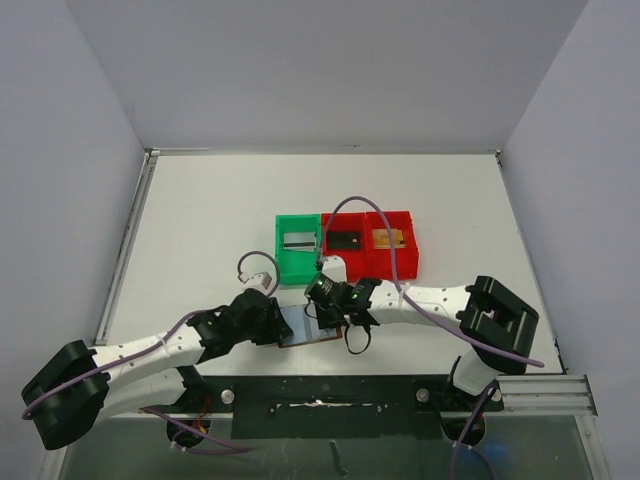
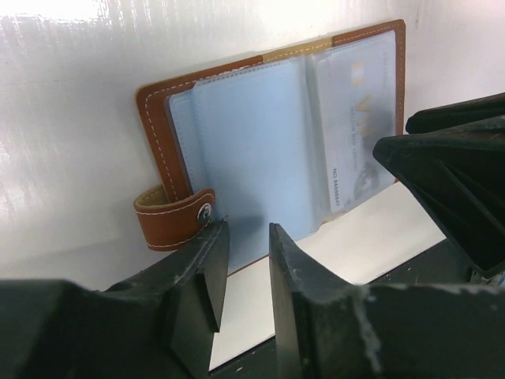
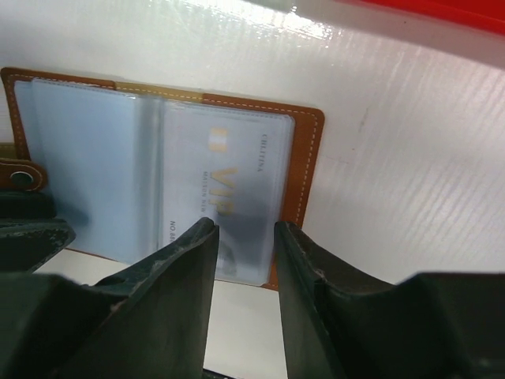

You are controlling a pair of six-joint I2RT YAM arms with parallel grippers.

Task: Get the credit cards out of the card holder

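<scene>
The card holder (image 1: 306,327), a brown leather wallet, lies open on the white table near the front edge. Its pale blue plastic sleeves (image 2: 248,142) face up, and a strap with a snap (image 2: 175,215) hangs at its left end. A grey-white credit card (image 3: 229,185) with gold "VIP" lettering sits inside the right sleeve (image 2: 355,118). My left gripper (image 2: 246,229) is open at the wallet's left near edge with nothing between its fingers. My right gripper (image 3: 245,226) is open too, hovering over the near edge of the VIP card, gripping nothing.
A green bin (image 1: 298,247) holding a grey card stands just behind the wallet. Joined to it on the right is a red bin (image 1: 371,243) with a black card and a gold card. The table's dark front rail (image 1: 330,395) runs close below the wallet.
</scene>
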